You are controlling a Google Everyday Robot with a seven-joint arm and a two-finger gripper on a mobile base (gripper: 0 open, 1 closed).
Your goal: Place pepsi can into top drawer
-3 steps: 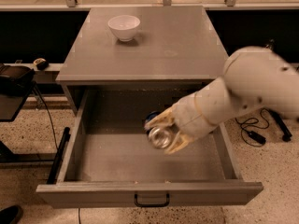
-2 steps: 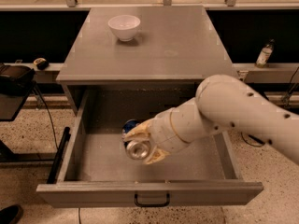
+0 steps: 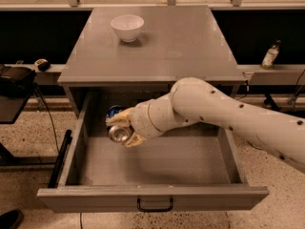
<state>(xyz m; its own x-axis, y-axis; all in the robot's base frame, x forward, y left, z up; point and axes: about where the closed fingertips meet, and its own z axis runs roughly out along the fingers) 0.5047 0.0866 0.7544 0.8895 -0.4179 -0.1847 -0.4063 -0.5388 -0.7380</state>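
Grey metal fills most of the scene: a cabinet (image 3: 167, 46) with its top drawer (image 3: 152, 197) pulled wide open toward the near side, the small black handle (image 3: 155, 205) showing on the front panel. The drawer floor looks bare. A white bowl (image 3: 127, 27) sits on the far left of the cabinet top, well apart from the work

The white arm (image 3: 214, 109) reaches in from the right, and the gripper (image 3: 122, 128) sits inside the drawer, in its far left part. Its two yellowish fingers (image 3: 125, 116) are clamped around the pepsi can (image 3: 116, 134), one on the far side and one on the near side. The can lies on its side between them, its silver end facing the near left and a bit of blue showing behind it

Judging by this, the task is mostly done: the drawer is open and the can is already within its walls. What is left is to let the can go on the drawer floor and draw the arm out. I cannot tell whether the can touches the floor or hangs just above it, so a short lowering may be needed first, or the can may roll once freed
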